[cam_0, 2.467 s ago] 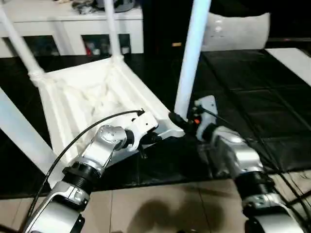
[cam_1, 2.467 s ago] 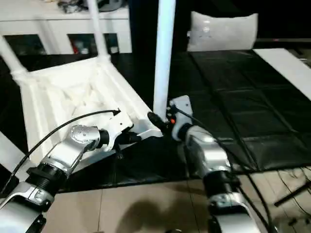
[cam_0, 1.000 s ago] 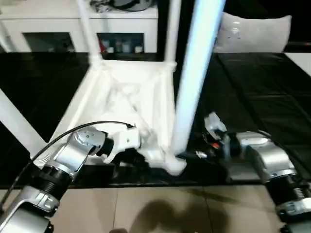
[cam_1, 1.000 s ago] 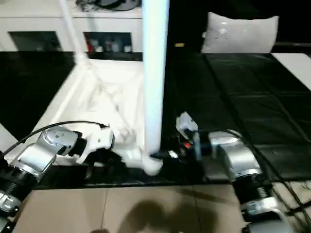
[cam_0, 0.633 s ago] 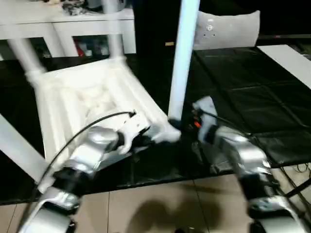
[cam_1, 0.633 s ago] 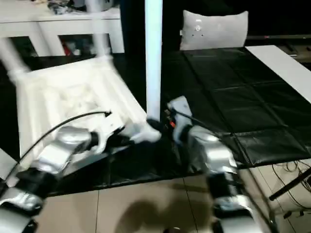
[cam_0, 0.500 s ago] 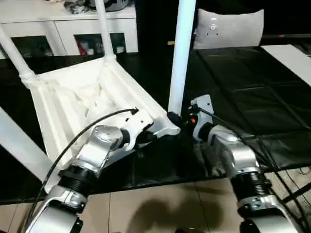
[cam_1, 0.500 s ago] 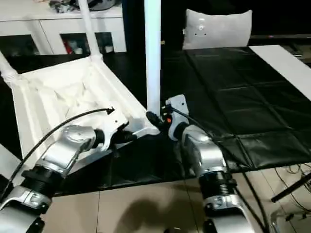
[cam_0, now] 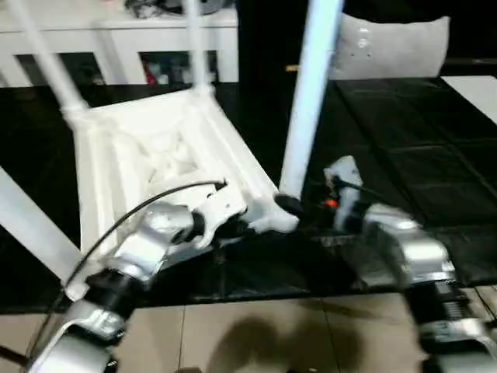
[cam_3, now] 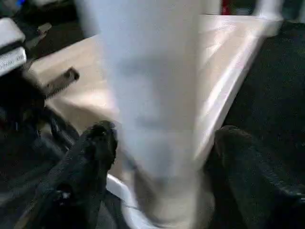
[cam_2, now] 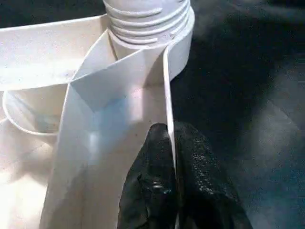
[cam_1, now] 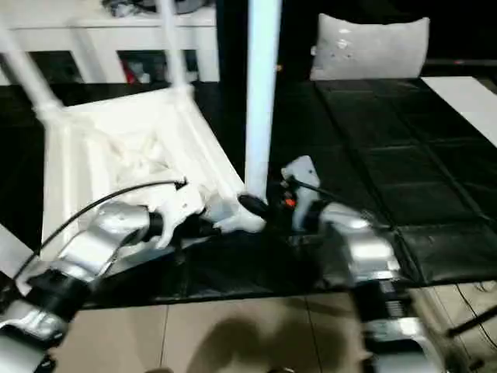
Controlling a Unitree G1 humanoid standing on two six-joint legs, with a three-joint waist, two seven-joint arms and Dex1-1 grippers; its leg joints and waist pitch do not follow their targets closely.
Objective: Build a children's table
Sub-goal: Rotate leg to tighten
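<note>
Lying upside down on the black mat, the children's table (cam_0: 155,155) is pinched at its rim by the left gripper (cam_2: 170,157). The right gripper (cam_3: 162,152) straddles the near leg (cam_0: 307,101), jaws spread; unsupported, it could tilt out of its socket.

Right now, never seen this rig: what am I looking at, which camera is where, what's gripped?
It's a two-armed humanoid putting together a white plastic children's table, which lies upside down on a black-covered work table.

The two wide pictures come from the head camera, looking down over the silver forearms. The two close-ups come from wrist cameras.

The left gripper is shut on the thin side wall of the tabletop near a corner socket.

The right gripper stands open, its fingers on either side of the base of the near leg, which stands upright in that socket. Three more legs are already in.
</note>
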